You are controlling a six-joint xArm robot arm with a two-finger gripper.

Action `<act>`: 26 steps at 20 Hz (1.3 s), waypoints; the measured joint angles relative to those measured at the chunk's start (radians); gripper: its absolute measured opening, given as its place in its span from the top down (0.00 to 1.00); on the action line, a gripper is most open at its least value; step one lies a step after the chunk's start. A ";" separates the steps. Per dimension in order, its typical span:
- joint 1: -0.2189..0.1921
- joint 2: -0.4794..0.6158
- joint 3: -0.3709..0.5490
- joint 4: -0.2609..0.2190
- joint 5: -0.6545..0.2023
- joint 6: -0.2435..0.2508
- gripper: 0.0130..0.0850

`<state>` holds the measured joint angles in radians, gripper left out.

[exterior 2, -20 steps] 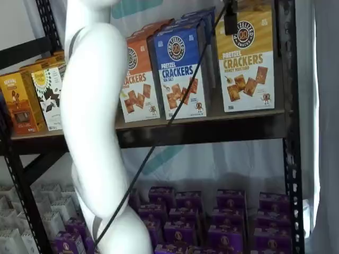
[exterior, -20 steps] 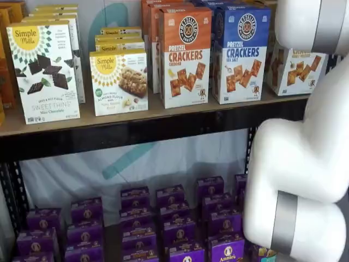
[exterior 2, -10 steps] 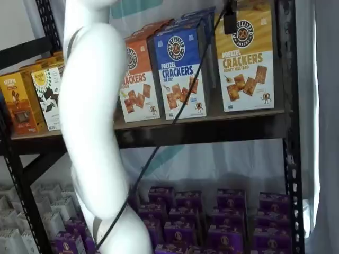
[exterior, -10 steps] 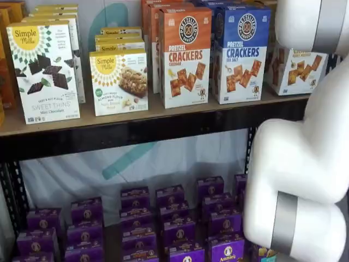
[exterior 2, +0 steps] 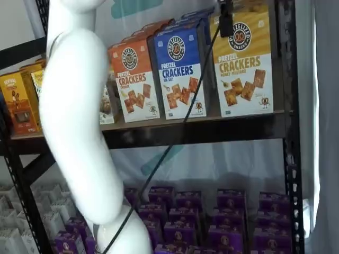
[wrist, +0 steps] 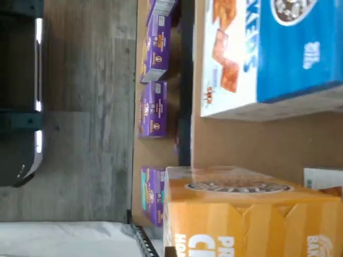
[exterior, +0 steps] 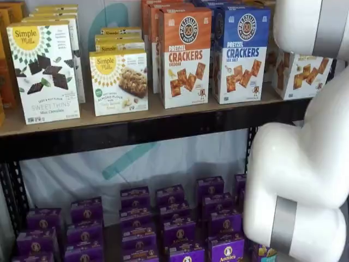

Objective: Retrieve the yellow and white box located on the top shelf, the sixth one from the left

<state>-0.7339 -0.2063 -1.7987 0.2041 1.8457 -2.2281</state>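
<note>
The yellow and white box [exterior 2: 243, 69] stands at the right end of the top shelf [exterior 2: 201, 129], beside a blue cracker box [exterior 2: 180, 69]. In a shelf view only its white lower part [exterior: 302, 76] shows, behind the arm. My gripper [exterior 2: 226, 18] hangs from the view's top edge with its cable. One black finger lies on the box's upper front corner, and the box moves with it. The wrist view shows the box's golden top [wrist: 241, 219] very close, with the blue box [wrist: 278, 53] beside it.
An orange cracker box [exterior: 184, 54] and white Simple Mills boxes [exterior: 119, 82] stand further left on the shelf board [exterior: 136, 128]. Purple boxes [exterior: 174, 218] fill the lower shelf. The white arm [exterior: 300, 164] covers the right side; in a shelf view it [exterior 2: 74, 106] covers the left.
The yellow and white box has shifted forward toward the shelf's front edge and looks slightly larger. The arm has swung left in one shelf view, uncovering the orange box.
</note>
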 joint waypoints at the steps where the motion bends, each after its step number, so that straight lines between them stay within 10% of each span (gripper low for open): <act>1: -0.008 -0.017 0.014 0.000 0.005 -0.007 0.39; 13: -0.044 -0.151 0.114 -0.016 0.105 -0.037 0.39; 26: 0.037 -0.293 0.264 -0.041 0.167 0.036 0.39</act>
<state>-0.6974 -0.4989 -1.5342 0.1627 2.0126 -2.1923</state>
